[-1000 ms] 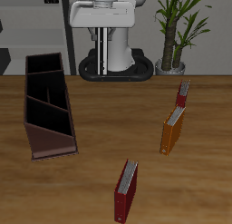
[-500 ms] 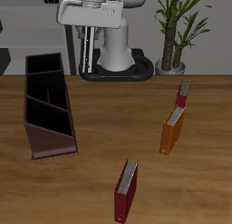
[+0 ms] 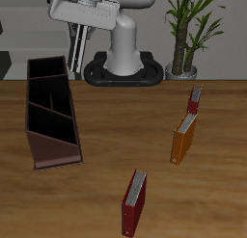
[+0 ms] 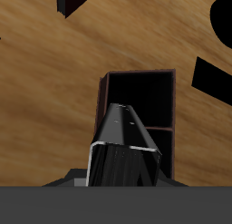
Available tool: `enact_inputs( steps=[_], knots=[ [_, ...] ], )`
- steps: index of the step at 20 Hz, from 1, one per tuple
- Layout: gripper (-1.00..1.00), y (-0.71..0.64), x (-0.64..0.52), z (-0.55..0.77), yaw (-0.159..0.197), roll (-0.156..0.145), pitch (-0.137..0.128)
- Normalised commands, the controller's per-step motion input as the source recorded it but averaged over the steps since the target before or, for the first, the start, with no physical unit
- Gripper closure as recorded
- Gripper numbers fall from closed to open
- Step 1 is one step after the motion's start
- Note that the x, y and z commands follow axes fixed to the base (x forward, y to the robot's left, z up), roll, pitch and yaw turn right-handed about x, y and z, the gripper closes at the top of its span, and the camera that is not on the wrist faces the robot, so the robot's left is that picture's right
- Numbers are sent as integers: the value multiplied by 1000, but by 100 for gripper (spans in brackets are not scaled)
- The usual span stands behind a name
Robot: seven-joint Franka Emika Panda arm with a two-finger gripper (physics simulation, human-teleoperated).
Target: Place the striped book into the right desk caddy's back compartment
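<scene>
**Striped book riding toward the caddy**

Since the frame a second ago, your arm is swinging off the table's middle and is now hanging high over the caddy (image 3: 58,150) side, while the caddy itself and the other books are sitting exactly where they were.

The gripper (image 3: 73,30) is pinching the striped book (image 4: 125,146). The dark, glossy slab with pale streaks is jutting straight out of the hand in the wrist view, so I am judging it clamped and airborne, well above the caddy's open cells.

You are handling a thin, stiff hardcover here. It is looking light, and the shiny cover is probably slippery, so any twist could make it pivot between the pads. You are holding it by one edge with most of its length hanging free; keep that hold and keep it upright.

I am taking the back compartment (image 3: 45,76) to be the end cell farther from the table's front edge. Its dividers are thin, so a tilted book risks catching on one.
</scene>
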Motion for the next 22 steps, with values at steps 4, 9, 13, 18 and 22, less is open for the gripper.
enact_inputs(
  steps=[4,9,13,18,22],
  knots=[
    [100,-252,-156,-5,-4,-66,1],
    [100,-81,-103,6,2,-33,-2],
    [100,-181,-118,28,12,-58,-10],
    [100,-269,-98,20,9,-65,-11],
    [100,-246,1,-80,-23,-60,17]
  ],
)
